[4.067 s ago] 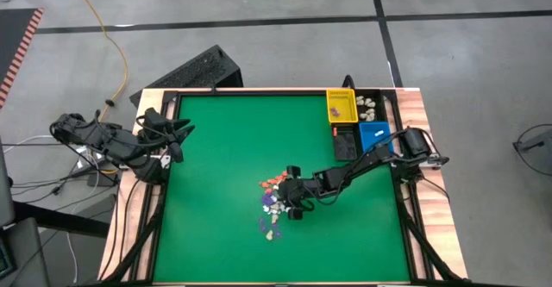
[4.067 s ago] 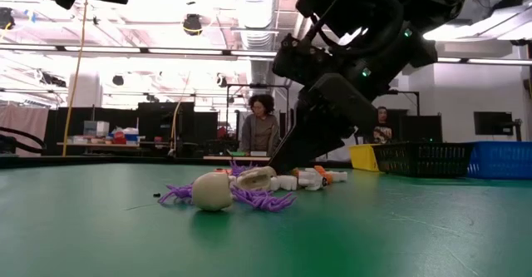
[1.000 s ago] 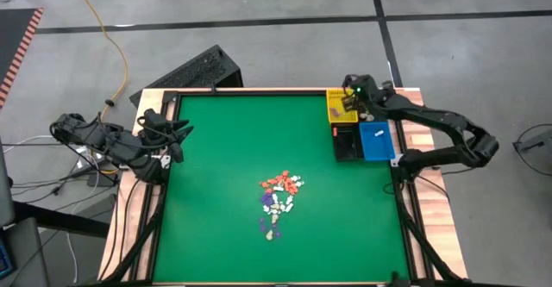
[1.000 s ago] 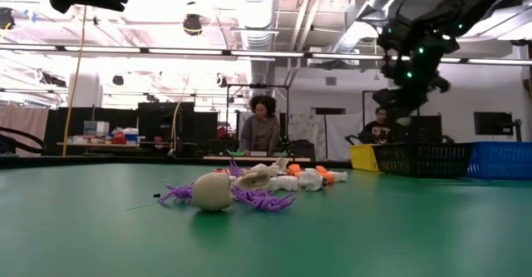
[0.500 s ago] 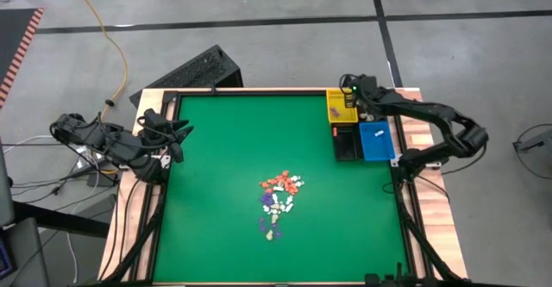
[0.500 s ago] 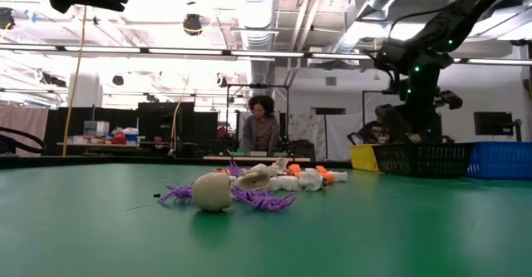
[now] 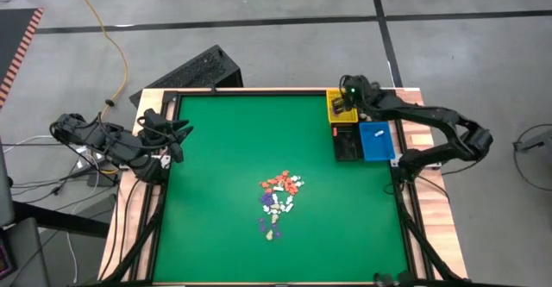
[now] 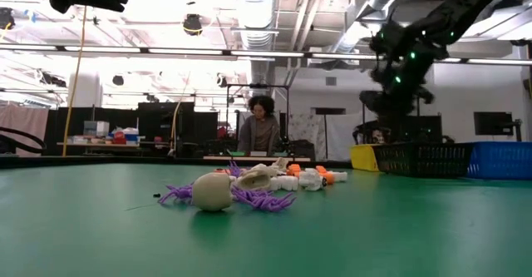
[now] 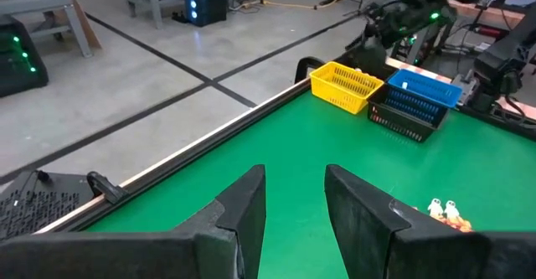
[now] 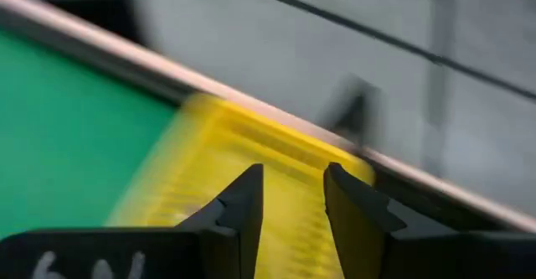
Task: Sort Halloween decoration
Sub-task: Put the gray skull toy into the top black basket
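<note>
Two arms over one green table point(image 7: 216, 166). Left gripper point(image 7: 178, 138) waits at the table's 9 o'clock edge, fingers point(image 9: 247, 204) parted with an empty gap, nothing held. Halloween decoration point(image 7: 278, 199): a loose pile of cream, orange and purple trinkets just below table centre, toward 6 o'clock; in the low view a cream skull point(image 8: 212, 190) lies against a purple spider point(image 8: 258, 198). Right gripper point(image 7: 345, 102) hovers at 1 o'clock over the yellow bin point(image 7: 336, 115), fingers point(image 10: 243, 202) apart, empty. Black bin point(image 7: 346, 143) and blue bin point(image 7: 377, 141) sit just beside it. A person point(image 8: 260, 131) stands in the room beyond.
</note>
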Robot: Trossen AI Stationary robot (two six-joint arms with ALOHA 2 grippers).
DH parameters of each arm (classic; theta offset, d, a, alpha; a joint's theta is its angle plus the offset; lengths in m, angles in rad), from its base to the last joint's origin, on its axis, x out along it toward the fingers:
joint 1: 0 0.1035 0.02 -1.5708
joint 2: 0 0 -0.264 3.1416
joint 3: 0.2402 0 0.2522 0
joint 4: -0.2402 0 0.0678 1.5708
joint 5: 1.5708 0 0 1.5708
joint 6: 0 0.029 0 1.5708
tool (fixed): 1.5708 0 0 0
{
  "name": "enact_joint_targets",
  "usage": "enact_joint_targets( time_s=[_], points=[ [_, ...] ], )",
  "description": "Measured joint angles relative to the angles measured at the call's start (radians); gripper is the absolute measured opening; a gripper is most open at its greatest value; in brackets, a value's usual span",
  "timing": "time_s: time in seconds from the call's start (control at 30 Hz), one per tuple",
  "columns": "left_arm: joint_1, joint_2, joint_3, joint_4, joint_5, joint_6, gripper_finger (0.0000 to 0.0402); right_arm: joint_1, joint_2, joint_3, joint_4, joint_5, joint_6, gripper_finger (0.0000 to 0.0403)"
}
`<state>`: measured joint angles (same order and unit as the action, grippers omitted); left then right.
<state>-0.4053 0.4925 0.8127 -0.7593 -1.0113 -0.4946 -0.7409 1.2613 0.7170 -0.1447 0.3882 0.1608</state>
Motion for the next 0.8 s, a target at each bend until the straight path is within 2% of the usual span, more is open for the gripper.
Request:
enact_joint_targets(
  time_s=[0.17, 0.27, 0.53, 0.8],
  points=[
    [0.000, 0.000, 0.000, 0.000, -0.022, 0.000, 0.0114, 0.175, -0.026, 0.001, 0.129, -0.305, -0.114, 0.0147],
    [0.000, 0.000, 0.000, 0.000, -0.025, 0.000, 0.0114, 0.299, -0.012, 0.001, 0.191, -0.402, -0.155, 0.0144],
    [0.000, 0.000, 0.000, -0.002, -0.028, 0.000, 0.0114, 0.631, 0.131, 0.001, 0.329, -0.408, -0.269, 0.0143],
    [0.000, 0.000, 0.000, -0.007, -0.033, 0.000, 0.0114, 0.782, 0.327, 0.001, 0.542, -0.389, -0.229, 0.0139]
  ],
)
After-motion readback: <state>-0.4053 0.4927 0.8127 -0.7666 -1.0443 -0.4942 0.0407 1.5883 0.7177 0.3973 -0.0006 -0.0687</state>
